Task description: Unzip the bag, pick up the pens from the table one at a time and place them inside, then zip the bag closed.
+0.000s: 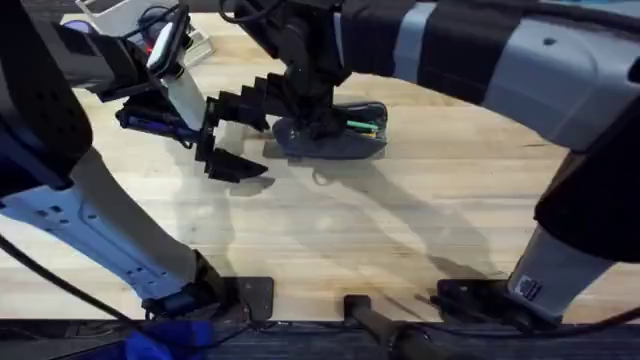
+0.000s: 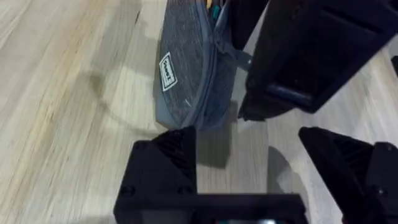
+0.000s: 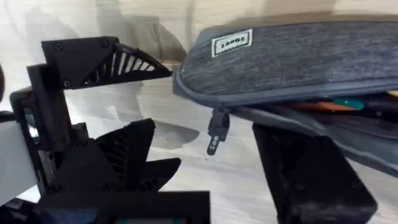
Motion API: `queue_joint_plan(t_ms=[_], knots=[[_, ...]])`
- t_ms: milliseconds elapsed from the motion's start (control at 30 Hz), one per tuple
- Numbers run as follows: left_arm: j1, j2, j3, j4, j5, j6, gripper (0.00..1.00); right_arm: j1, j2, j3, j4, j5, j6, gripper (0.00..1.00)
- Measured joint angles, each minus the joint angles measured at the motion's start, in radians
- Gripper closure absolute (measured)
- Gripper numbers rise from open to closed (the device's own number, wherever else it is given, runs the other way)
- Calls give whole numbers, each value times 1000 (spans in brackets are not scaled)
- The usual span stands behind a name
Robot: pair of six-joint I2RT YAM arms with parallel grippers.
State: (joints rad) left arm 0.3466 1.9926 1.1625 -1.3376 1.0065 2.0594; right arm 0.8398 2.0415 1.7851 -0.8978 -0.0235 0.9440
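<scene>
The blue-grey bag (image 1: 335, 140) lies on the table (image 1: 400, 220) at centre back, its zipper open along the top. A green pen (image 1: 364, 125) shows inside the opening, and coloured pen ends (image 3: 345, 104) show in the slit in the right wrist view. The zipper pull (image 3: 214, 134) hangs at the bag's left end. My right gripper (image 1: 305, 120) hovers open over that end, with the pull between its fingers (image 3: 311, 174) and nothing gripped. My left gripper (image 1: 235, 138) stands open just left of the bag (image 2: 186, 74), holding nothing.
White items and cables (image 1: 130, 25) clutter the back left corner behind the left arm. The right arm's large body (image 1: 520, 60) spans the back right. The table's wood runs on at the right. Bare wood lies in front of the bag.
</scene>
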Motion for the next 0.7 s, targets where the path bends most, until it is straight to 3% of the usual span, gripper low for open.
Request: queue_joint_plan(t_ms=[133,233,400,433,700], knots=[[0,0,0,0,0,0,6,0,0,0,3,0,2,77],[0,0,0,0,0,0,6,0,0,0,6,0,4,213],[0,0,0,0,0,0,6,0,0,0,12,-3,14,879],[0,0,0,0,0,0,6,0,0,0,12,-3,18,945],[0,0,0,0,0,0,6,0,5,0,13,-4,18,969]])
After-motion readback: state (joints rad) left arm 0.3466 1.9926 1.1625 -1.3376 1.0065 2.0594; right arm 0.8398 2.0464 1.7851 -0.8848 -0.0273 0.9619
